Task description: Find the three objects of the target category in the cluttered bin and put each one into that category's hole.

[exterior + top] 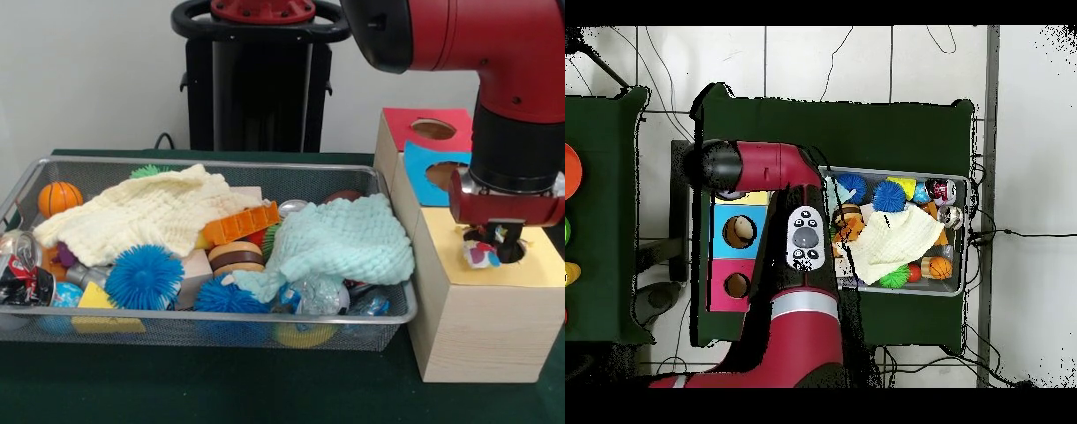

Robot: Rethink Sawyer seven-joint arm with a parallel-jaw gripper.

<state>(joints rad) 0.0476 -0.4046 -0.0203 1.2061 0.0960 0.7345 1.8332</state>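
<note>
- Claw [494, 240] low at the right of the front view, right over the hole in the yellow top [538, 265] of the wooden box [481, 331]
- Cannot tell if open or shut, tips too hidden and dark
- Small crinkly thing [479, 255] in white, blue and red just under the claw, at the left rim of that hole, maybe pinched, maybe just lying there, hard to say
- Blue top [422, 168] with a round hole just behind the yellow one, then a red top [402, 124] with a hole further up the picture
- Red arm [468, 40] coming down from the upper right of the front view
- Wire bin [53, 322] across the left and middle of the front view, just beside the wooden box, full of stuff
- In the bin: a pale yellow cloth [150, 212] at upper left, a light green cloth [344, 243] at right, both lying over other toys
- Spiky blue ball [143, 276] low in the middle left, a second spiky blue ball [225, 296] near the front wall
- Little orange basketball [58, 198] in the upper left corner of the bin
- Orange toothed block [240, 224] between the two cloths, a brown and tan round thing [235, 256] just below it
- Crushed can [22, 261] at the far left end, yellow block [99, 305] next to it
- From overhead, arm [790, 300] covering the box at the middle, bin [957, 285] to its right on a dark green table [895, 130]
</note>
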